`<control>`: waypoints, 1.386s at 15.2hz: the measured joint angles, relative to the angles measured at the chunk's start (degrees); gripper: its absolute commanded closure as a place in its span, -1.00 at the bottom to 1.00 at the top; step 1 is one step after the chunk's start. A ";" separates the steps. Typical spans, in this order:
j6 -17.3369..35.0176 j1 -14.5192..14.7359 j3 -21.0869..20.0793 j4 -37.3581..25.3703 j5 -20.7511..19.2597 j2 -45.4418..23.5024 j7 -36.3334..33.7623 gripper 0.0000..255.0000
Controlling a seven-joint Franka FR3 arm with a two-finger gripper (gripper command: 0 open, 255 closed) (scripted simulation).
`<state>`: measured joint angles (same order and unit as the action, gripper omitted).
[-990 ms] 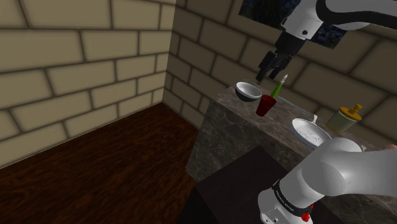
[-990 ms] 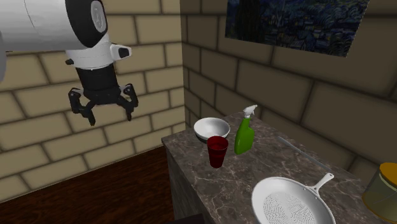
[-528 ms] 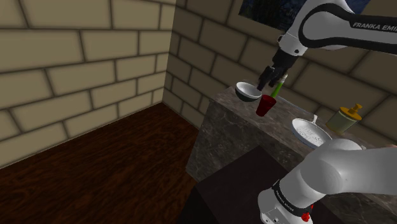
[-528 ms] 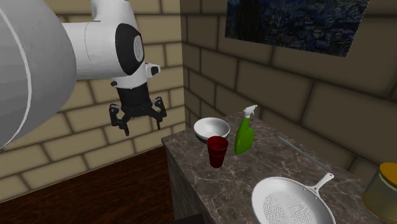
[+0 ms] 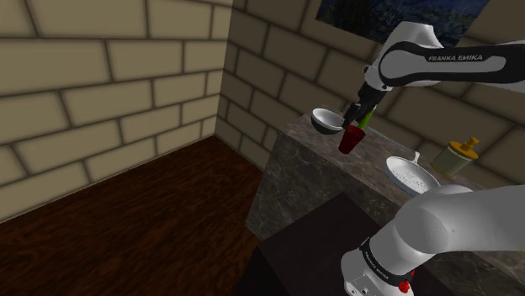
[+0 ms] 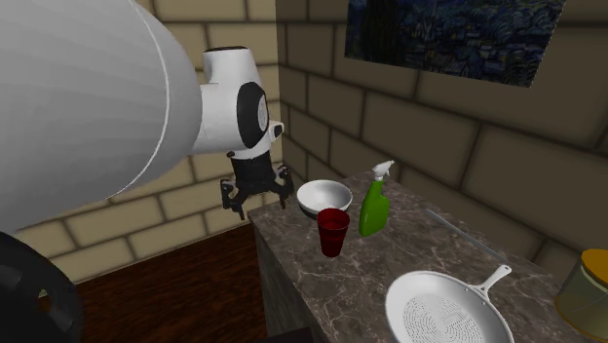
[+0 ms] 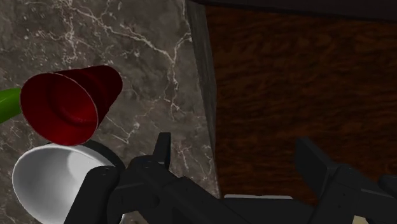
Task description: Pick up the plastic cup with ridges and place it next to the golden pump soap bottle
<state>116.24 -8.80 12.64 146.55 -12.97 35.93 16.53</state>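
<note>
The ridged red cup (image 5: 350, 140) stands upright on the dark marble counter (image 5: 307, 168), between a white bowl (image 5: 327, 121) and a green spray bottle (image 6: 375, 203). The golden pump soap bottle (image 5: 458, 157) stands at the counter's far end, also visible in the second exterior view (image 6: 587, 290). My gripper (image 6: 256, 195) hangs open and holds nothing, above the counter's edge, a little short of the cup (image 6: 332, 232). In the wrist view the gripper (image 7: 238, 156) straddles that edge, one fingertip (image 7: 162, 149) over marble, the other over the floor; the cup (image 7: 67, 105) lies off to one side.
A white frying pan (image 5: 410, 174) lies on the counter between the cup and the soap bottle. The bowl (image 7: 57, 181) sits close beside the cup. Brick walls close in the counter's back and side. A dark wooden floor (image 5: 151, 219) lies below the edge.
The arm has come down and swung in toward the counter, bringing the gripper from high in the air to just above the edge near the cup. The fingers stayed open.
</note>
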 measured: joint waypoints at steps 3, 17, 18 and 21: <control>4.92 -1.27 2.75 -0.18 -2.36 -4.48 2.60 -1.00; 22.81 -4.03 11.83 -4.33 -5.90 -23.89 11.31 -1.00; 23.70 -4.03 11.98 -4.08 -5.85 -24.53 11.35 -1.00; 25.63 -4.04 12.42 -3.82 -5.54 -26.17 11.68 -1.00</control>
<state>141.88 -12.83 25.05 142.73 -18.51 9.76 28.21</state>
